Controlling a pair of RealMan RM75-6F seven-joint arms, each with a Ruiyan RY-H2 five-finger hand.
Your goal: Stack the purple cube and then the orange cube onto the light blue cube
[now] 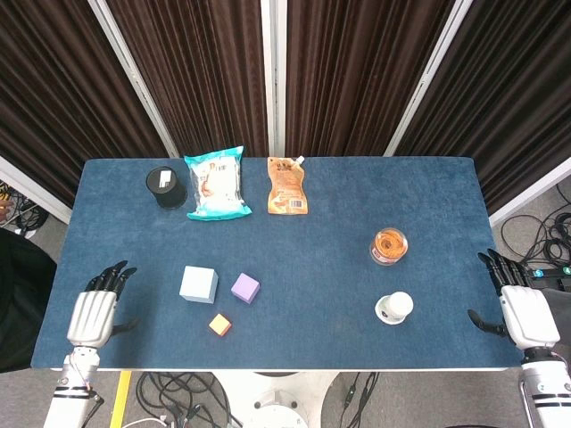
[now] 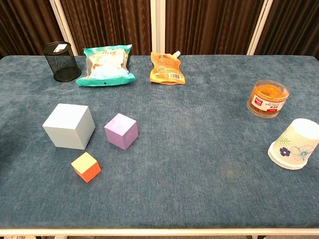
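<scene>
The light blue cube [image 1: 198,284] [image 2: 69,126] sits on the blue table, left of centre near the front. Just to its right lies the smaller purple cube [image 1: 245,288] [image 2: 121,131], apart from it. The small orange cube [image 1: 219,325] [image 2: 86,167] lies in front of both, touching neither. My left hand [image 1: 96,308] hovers at the table's front left edge, fingers spread, holding nothing. My right hand [image 1: 522,308] hovers at the front right edge, also empty with fingers apart. Neither hand shows in the chest view.
A black mesh cup [image 1: 164,186], a teal snack bag [image 1: 216,184] and an orange pouch [image 1: 287,186] line the back. A clear jar of orange snacks [image 1: 388,246] and an upside-down paper cup [image 1: 393,308] lie at the right.
</scene>
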